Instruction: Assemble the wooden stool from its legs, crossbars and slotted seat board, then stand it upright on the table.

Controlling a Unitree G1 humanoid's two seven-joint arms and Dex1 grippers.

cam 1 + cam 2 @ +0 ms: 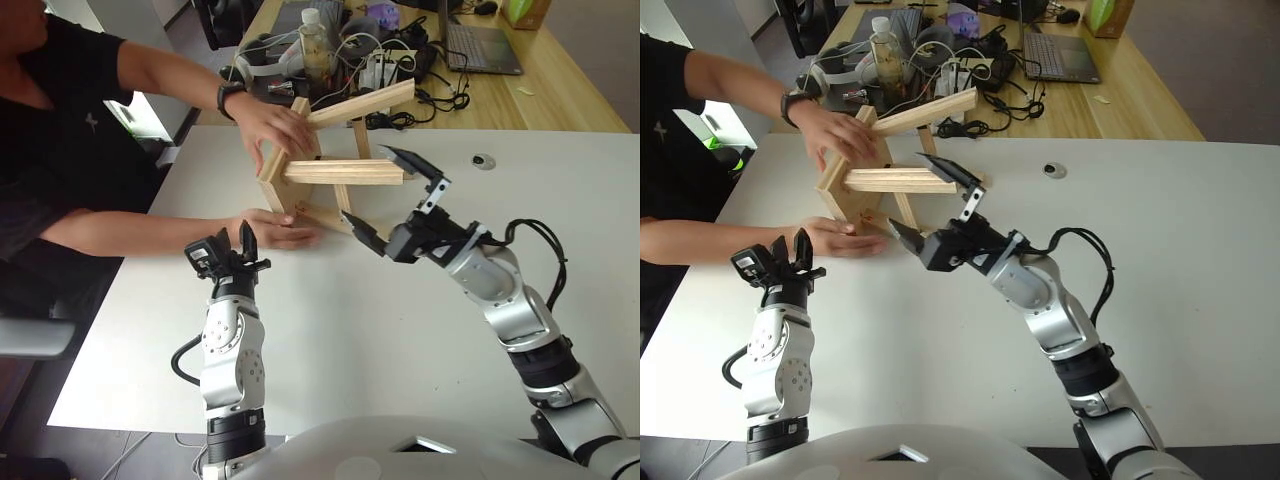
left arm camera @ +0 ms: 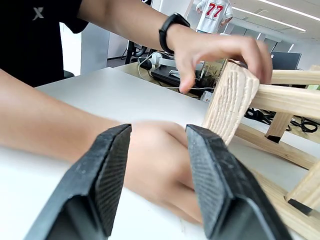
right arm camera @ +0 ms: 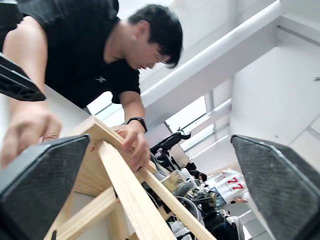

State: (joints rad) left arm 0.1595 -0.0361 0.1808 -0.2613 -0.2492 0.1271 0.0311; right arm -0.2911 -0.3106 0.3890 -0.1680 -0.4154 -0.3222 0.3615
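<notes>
Pale wood, partly joined: we record the stool frame [image 1: 335, 170] lying tilted on the white table [image 1: 400, 340], near the far edge and toward the far left corner. Legs and crossbars form an open frame, and one long bar juts up at a slant toward the far edge. We cannot tell whether the seat board is fitted.

A person at the left edge steadies the work. The upper hand [image 1: 272, 125], with a wristwatch [image 1: 229, 96], clasps the frame's top left corner. The flat hand [image 1: 278, 232] lies palm down on the table against the frame's lowest near bar.

The right arm comes in from the near right corner, elbow bent, forearm angled toward the frame. The right gripper [image 1: 368, 188] is spread wide and holds nothing. One finger sits above the end of the horizontal crossbar, the other low beside the frame's base. We cannot tell whether either touches wood.

The left forearm rises from the near edge. The left gripper [image 1: 235, 245] points toward the far edge, just short of the flat hand, with its fingers [image 2: 107, 175] parted partway and nothing between them.

A small round fitting [image 1: 483, 160] sits near the far edge, well apart from the frame. Beyond the table, a wooden desk [image 1: 570, 100] carries a laptop [image 1: 480, 45], a bottle [image 1: 315, 40] and tangled cables.
</notes>
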